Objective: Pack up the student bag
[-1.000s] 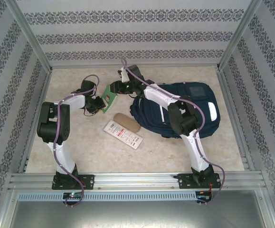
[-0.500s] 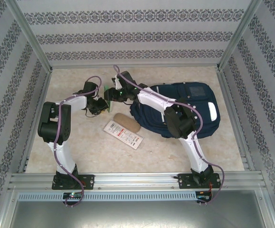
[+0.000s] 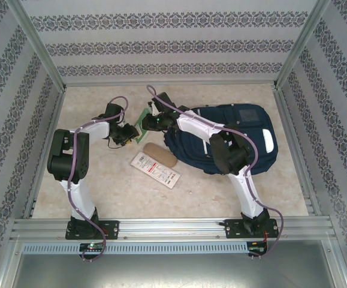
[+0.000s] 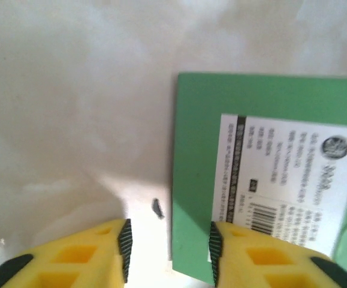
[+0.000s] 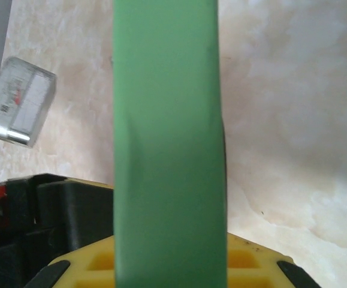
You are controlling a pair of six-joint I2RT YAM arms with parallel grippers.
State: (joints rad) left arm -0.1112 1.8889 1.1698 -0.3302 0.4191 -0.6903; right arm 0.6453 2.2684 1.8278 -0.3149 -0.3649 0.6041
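The student bag point(image 3: 239, 135), navy blue with white stripes, lies flat at the right of the table under my right arm. A flat green package point(image 3: 141, 122) with a white barcode label point(image 4: 281, 174) is held up to the left of the bag. My right gripper point(image 3: 148, 121) is shut on it, and the green face point(image 5: 167, 120) runs straight up between the yellow fingers point(image 5: 257, 264). My left gripper point(image 3: 129, 133) is open at the package's left. Its jaws stand apart around the lower corner point(image 4: 191, 252), which touches only the right pad point(image 4: 214, 249).
A tan oblong case point(image 3: 159, 154) and a white printed packet point(image 3: 155, 169) lie on the marble tabletop point(image 3: 101, 180) in front of the grippers, left of the bag. Patterned walls and metal rails point(image 3: 173, 227) enclose the table.
My left gripper has opened and let go of the green package. My right gripper swung in toward it and closed on it.
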